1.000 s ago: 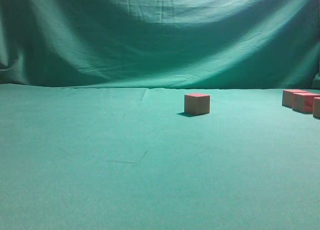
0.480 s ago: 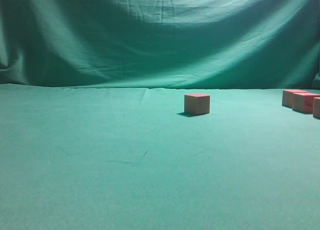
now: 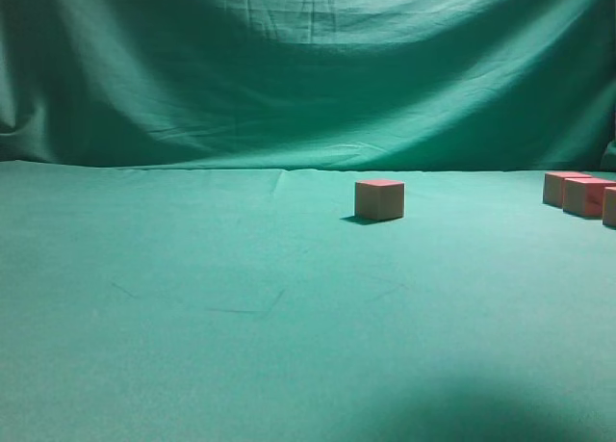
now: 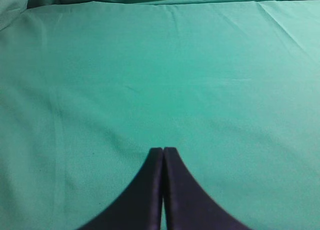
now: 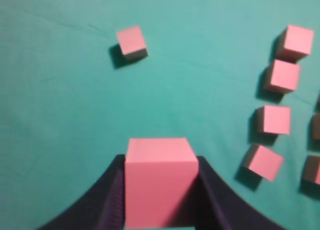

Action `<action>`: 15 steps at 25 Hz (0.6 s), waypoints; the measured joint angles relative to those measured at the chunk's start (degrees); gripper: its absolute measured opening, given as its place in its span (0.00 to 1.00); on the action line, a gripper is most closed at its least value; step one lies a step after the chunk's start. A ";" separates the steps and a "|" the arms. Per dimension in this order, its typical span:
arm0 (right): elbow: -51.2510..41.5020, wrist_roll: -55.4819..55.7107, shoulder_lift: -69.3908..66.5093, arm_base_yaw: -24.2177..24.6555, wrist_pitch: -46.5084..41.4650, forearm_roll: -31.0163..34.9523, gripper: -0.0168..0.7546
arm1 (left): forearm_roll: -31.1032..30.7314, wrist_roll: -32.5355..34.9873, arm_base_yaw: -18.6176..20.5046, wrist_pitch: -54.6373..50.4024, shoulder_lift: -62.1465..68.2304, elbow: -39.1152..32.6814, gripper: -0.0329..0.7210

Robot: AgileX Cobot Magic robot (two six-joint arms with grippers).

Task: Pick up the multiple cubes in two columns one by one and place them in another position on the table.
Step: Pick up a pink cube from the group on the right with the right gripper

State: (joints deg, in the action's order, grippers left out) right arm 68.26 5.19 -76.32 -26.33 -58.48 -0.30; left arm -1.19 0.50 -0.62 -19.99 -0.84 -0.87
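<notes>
Cubes, reddish-pink tops, tan sides; one in transit, the rest on the green tabletop [image 3: 192, 298].

Item 1. Left gripper [image 4: 163, 151]: fingers pressed together, nothing between them, bare cloth beneath. Idle; no part in this step.

Item 2. Placed cube [image 5: 132, 42]: stands alone on the tabletop, at about 11 o'clock from the carried one in the right wrist view, well apart from the columns. In the exterior view it sits right of centre [image 3: 379, 199], square on the cloth with a small shadow at its left.

Item 3. Carried cube [image 5: 159, 182]: pinched by the right gripper [image 5: 160, 190], one finger on each side face, top level, raised clear of the cloth.

Item 4. Source columns [image 5: 276, 120]: at 3 o'clock of the carried cube, four cubes in the nearer column, the lowest twisted off line; a second column partly cut off by the frame edge. The exterior view shows three at its right edge [image 3: 583, 195].

Handling note (judgement): carry toward the placed cube and set down just beside it, not touching; lower straight until the base meets the cloth, then spread the fingers and lift vertically. A release from height risks a tumble; a sideways exit risks dragging the cube.
</notes>
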 joint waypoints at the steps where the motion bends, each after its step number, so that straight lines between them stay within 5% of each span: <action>1: 1.52 -0.24 -1.31 -0.90 -0.25 0.00 0.36 | 0.00 0.00 0.00 0.00 0.00 0.00 0.04; 15: 31.44 -21.32 -34.20 -9.53 -7.57 0.00 0.36 | 0.00 0.00 0.00 0.00 0.00 0.00 0.04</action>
State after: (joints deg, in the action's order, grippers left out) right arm 99.70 -16.13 -110.51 -35.86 -66.05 -0.30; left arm -1.19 0.50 -0.62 -19.99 -0.84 -0.87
